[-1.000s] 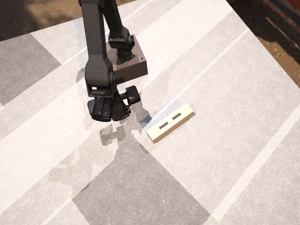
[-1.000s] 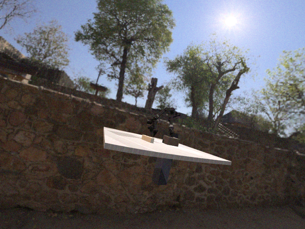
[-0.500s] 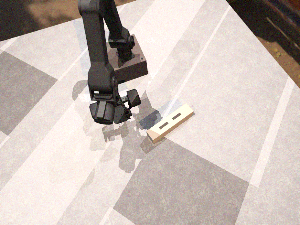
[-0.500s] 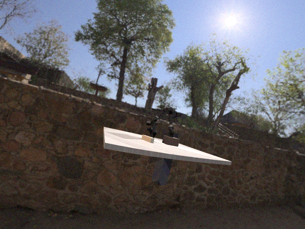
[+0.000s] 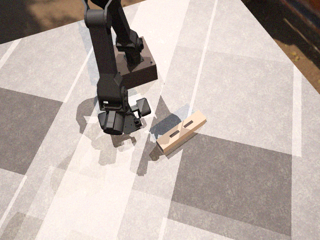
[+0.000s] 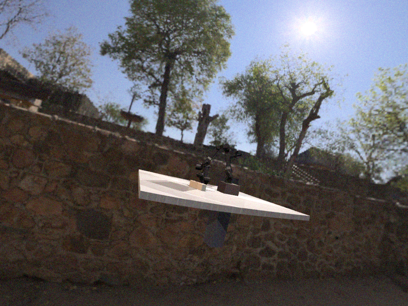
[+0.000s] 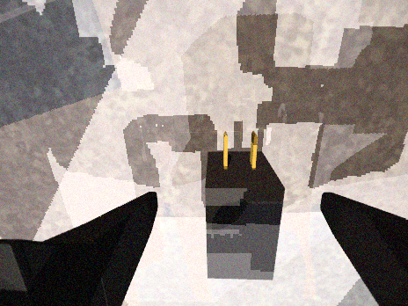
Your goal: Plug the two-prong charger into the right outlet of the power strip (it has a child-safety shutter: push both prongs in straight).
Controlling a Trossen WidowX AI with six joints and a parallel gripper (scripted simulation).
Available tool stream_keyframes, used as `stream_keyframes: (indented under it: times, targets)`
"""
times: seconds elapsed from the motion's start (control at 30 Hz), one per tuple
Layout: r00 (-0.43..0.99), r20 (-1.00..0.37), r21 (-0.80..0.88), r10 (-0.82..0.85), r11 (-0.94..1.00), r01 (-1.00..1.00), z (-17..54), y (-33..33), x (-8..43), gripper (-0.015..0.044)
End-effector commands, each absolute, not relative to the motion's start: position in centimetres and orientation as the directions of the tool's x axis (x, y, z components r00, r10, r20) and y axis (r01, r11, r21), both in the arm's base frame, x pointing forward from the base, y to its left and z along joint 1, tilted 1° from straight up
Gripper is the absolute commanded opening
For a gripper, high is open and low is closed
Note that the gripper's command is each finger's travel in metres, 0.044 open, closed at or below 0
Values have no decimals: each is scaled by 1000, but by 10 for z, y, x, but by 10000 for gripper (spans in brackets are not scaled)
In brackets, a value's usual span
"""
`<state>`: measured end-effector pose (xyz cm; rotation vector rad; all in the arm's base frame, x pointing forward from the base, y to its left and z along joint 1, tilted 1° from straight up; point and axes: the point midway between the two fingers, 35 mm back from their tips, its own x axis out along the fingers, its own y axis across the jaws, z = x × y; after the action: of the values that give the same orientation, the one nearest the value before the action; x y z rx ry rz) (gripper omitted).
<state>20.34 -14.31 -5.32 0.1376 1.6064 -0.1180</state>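
Observation:
The charger (image 7: 243, 215) is a dark block with two gold prongs that point toward the top of the wrist view. My gripper (image 7: 237, 200) is open around it. One finger is on each side, with a visible gap between each finger and the block, and nothing is gripped. In the top view the gripper body hides the charger and the fingertips. The power strip (image 5: 180, 129) (image 6: 197, 185) is a pale tan bar with two dark slots, to the right of the gripper in the top view. Its right outlet (image 5: 188, 124) shows no plug, nor does its left outlet (image 5: 174, 133).
The arm's brown base block (image 5: 142, 75) (image 6: 227, 188) stands behind the gripper. The table (image 5: 232, 103) (image 6: 230, 203) is pale with darker patches, white stripes and arm shadows. Its far right edge runs diagonally in the top view.

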Motion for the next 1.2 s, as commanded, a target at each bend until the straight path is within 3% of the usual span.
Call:
stream_keyframes:
  times: [0.0, 0.03, 0.4, 0.63, 0.77, 1.17]
  targets:
    - [-46, -999, 10, 18, 987, 163, -57, -142, 201, 440]
    - [-46, -999, 10, 18, 987, 163, -57, -142, 201, 440]
    - [-40, -999, 10, 17, 987, 161, -55, -143, 203, 151]
    - [-40, -999, 10, 17, 987, 161, -55, -143, 203, 105]
    - [-40, -999, 10, 17, 987, 162, -49, -143, 203, 0]
    - [-45, -999, 10, 17, 987, 163, -8, -142, 199, 0]
